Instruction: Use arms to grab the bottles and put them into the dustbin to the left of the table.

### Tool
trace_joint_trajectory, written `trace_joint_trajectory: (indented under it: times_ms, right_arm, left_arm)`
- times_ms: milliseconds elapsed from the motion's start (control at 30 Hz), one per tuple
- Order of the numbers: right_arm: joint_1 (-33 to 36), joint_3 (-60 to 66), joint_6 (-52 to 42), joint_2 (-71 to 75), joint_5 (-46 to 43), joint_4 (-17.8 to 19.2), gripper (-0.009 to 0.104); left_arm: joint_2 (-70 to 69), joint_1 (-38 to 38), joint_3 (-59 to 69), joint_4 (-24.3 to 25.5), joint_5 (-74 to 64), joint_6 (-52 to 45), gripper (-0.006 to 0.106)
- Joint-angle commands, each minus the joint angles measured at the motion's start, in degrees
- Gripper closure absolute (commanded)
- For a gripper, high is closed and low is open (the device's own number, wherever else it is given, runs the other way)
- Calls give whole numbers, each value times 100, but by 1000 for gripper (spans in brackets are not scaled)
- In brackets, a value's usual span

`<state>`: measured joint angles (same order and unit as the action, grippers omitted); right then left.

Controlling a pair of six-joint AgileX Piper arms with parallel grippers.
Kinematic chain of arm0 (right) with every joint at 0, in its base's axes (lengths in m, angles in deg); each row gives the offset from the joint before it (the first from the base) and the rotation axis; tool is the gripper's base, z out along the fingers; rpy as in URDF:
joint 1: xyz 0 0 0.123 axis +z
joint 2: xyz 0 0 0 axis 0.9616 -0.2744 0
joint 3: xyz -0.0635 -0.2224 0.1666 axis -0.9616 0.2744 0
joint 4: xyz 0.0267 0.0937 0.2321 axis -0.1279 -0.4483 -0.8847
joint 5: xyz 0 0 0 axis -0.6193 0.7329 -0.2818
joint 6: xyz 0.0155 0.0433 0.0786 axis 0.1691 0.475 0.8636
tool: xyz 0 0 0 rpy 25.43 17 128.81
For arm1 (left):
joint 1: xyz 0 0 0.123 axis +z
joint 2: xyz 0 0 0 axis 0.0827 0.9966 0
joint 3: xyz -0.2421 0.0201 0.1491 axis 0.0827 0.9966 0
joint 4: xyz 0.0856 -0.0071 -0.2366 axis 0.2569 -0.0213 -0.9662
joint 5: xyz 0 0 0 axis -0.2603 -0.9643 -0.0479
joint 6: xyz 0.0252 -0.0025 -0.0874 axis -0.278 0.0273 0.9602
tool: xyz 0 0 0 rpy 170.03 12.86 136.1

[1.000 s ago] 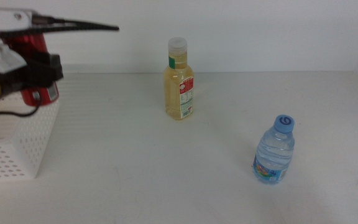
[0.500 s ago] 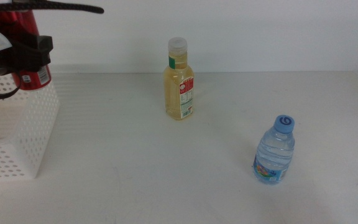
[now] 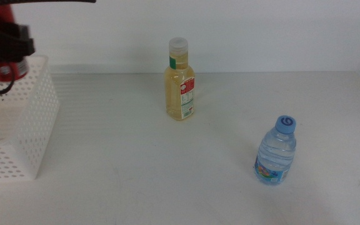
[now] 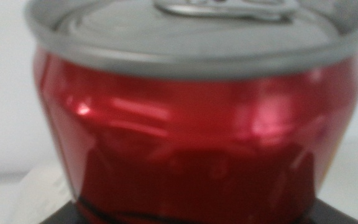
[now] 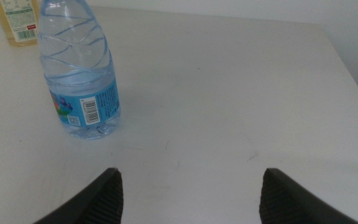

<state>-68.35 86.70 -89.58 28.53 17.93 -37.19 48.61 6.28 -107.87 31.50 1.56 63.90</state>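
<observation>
No label writing is reading clearly. The left hand [image 3: 8, 53] is gripping the red drink can [image 4: 194, 130] above the white dustbin [image 3: 24, 131]. The right hand [image 5: 188, 186] is waiting spread wide, the blue-capped water bottle [image 5: 79, 74] standing just ahead on the tabletop [image 5: 229, 93].

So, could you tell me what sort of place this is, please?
Probably a robot test bench: a bare white table against a plain wall, a perforated basket, and the left gripper holding a red can.

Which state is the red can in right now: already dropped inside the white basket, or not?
Not dropped: the red can is held by the left gripper above the white basket, well clear of its rim.
</observation>
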Motion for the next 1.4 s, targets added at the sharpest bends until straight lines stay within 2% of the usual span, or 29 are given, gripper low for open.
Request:
trace_joint_trajectory:
  times_ms: [0, 100, 167, 200, 367, 467, 633, 867, 1367]
  right_arm:
    - [-19, -34, -72, 154, -320, 0, 38]
    - [-19, -34, -72, 154, -320, 0, 38]
    - [-19, -34, -72, 154, -320, 0, 38]
    - [-19, -34, -72, 154, -320, 0, 38]
    - [-19, -34, -72, 154, -320, 0, 38]
    - [-19, -34, -72, 154, -320, 0, 38]
    - [-19, -34, -72, 154, -320, 0, 38]
    - [-19, -34, -72, 154, -320, 0, 38]
    - [-19, -34, -72, 154, -320, 0, 38]
  left_arm:
    - [-168, -43, -470, -1733, -776, -1923, 105]
    - [-17, 150, -967, -3202, -1476, -3354, 105]
    - [81, 290, -1276, -3969, -1761, -4078, 105]
    - [182, 481, -1563, -4605, -2191, -4809, 105]
    - [601, 1011, -2311, -5905, -3362, -6056, 105]
    - [893, 1345, -2683, -6399, -3987, -6538, 105]
    - [1351, 1809, -3079, -6731, -5029, -6975, 105]
    - [1947, 2210, -3171, -6843, -5260, -6976, 105]
    - [3190, 2204, -3176, -6452, -4967, -6962, 105]
